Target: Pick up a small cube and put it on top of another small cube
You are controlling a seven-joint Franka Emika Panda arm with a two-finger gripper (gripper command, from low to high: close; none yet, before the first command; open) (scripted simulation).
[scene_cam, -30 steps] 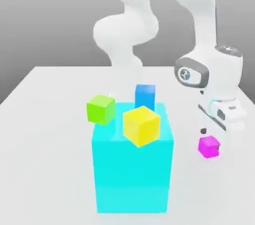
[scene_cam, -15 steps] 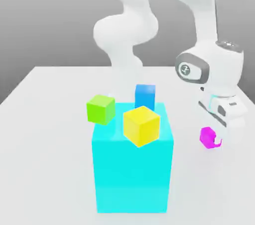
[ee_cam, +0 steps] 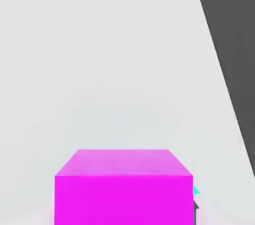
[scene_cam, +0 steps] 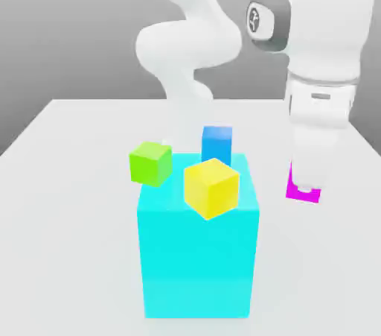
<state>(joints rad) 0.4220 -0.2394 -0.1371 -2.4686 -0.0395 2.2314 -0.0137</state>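
So the pink cube (scene_cam: 303, 193) is up off the table (scene_cam: 74, 178), clamped in the gripper (scene_cam: 305, 182) on the exterior view's right, well apart from the other cubes. In the hand view it sits right under the camera, flat top face square to the lens (ee_cam: 123, 186), white table far below.

Handling-wise, my guess: it's a rigid little block, probably light, nothing fragile about it. The faces look smooth and plain, so it could slip if the squeeze is weak, but flat parallel sides are about as easy as gripping gets. The hold is on two opposite side faces near the top, which leaves the bottom face free for setting it down flat. That's where I'd take it too. It seems level in the grip, not tilted, as far as I can tell.

Count of stuff: one pink cube, one green cube (scene_cam: 151, 162), one yellow cube (scene_cam: 212, 187), one blue cube (scene_cam: 217, 142), and one big cyan block (scene_cam: 198, 252). Five boxes total, one arm, one table. Yellow looks like it's on the cyan block's top edge, a bit skewed. Green is on top of the cyan block towards the exterior view's left, and blue is on top at its back edge.
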